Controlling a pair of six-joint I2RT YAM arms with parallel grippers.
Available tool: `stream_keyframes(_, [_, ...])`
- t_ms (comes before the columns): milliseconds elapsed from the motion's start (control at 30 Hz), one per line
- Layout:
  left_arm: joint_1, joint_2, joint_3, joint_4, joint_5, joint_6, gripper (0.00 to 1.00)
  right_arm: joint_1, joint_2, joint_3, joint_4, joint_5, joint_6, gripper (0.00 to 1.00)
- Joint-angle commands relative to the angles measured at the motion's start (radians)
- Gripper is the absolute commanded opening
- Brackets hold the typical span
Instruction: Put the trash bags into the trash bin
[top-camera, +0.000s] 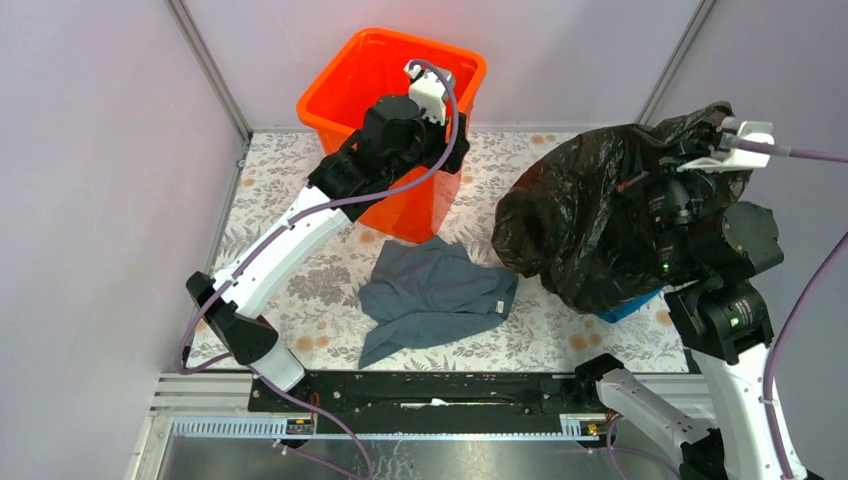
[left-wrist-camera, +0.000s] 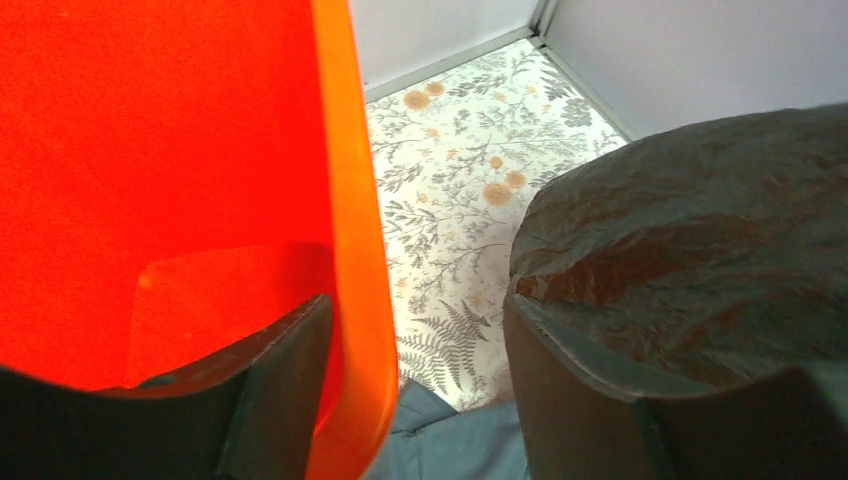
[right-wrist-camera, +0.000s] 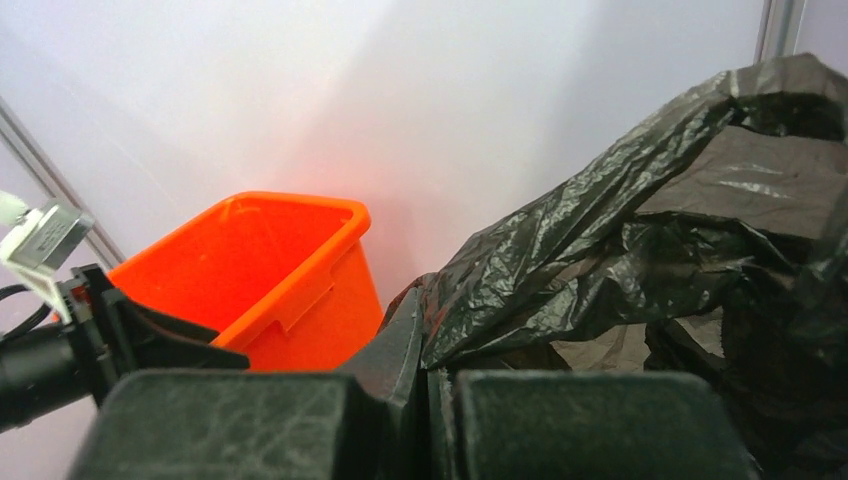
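Note:
The orange trash bin (top-camera: 365, 75) stands at the back of the table, upright. My left gripper (top-camera: 452, 135) is open at its right rim. In the left wrist view the bin wall (left-wrist-camera: 360, 250) stands between the fingers of the left gripper (left-wrist-camera: 415, 305), one finger inside and one outside, not clamped. My right gripper (top-camera: 655, 185) is shut on the black trash bag (top-camera: 580, 220) and holds it up at the right, the bag draped over the arm. The right wrist view shows the right gripper (right-wrist-camera: 425, 325) pinching the bag (right-wrist-camera: 650, 230), with the bin (right-wrist-camera: 270, 260) ahead to the left. The bag also shows in the left wrist view (left-wrist-camera: 700, 230).
A grey cloth (top-camera: 435, 295) lies crumpled on the floral tablecloth (top-camera: 290, 190) just in front of the bin. A blue folded cloth (top-camera: 630, 305) peeks out under the hanging bag. Walls with metal posts enclose the table at the back and both sides.

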Motion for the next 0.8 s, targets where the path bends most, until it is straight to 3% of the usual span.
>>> stream_keyframes(0, [-0.012, -0.105, 0.032, 0.034, 0.067, -0.020, 0.77, 0.006, 0.073, 0.087, 0.061, 0.032, -0.080, 0.00])
stream_keyframes(233, [-0.011, -0.328, -0.047, 0.033, 0.110, -0.013, 0.98, 0.005, 0.271, 0.385, 0.132, -0.119, -0.077, 0.00])
stream_keyframes(400, [-0.010, -0.564, -0.241, 0.052, 0.051, -0.034, 0.99, 0.005, 0.466, 0.645, 0.212, -0.368, 0.046, 0.00])
stream_keyframes(633, [-0.011, -0.843, -0.608, 0.077, 0.168, -0.107, 0.99, 0.005, 0.742, 0.967, 0.685, -0.657, 0.420, 0.00])
stream_keyframes(767, [-0.011, -0.950, -0.681, 0.009, 0.157, -0.141, 0.99, 0.006, 0.952, 1.232, 0.875, -0.610, 0.628, 0.00])
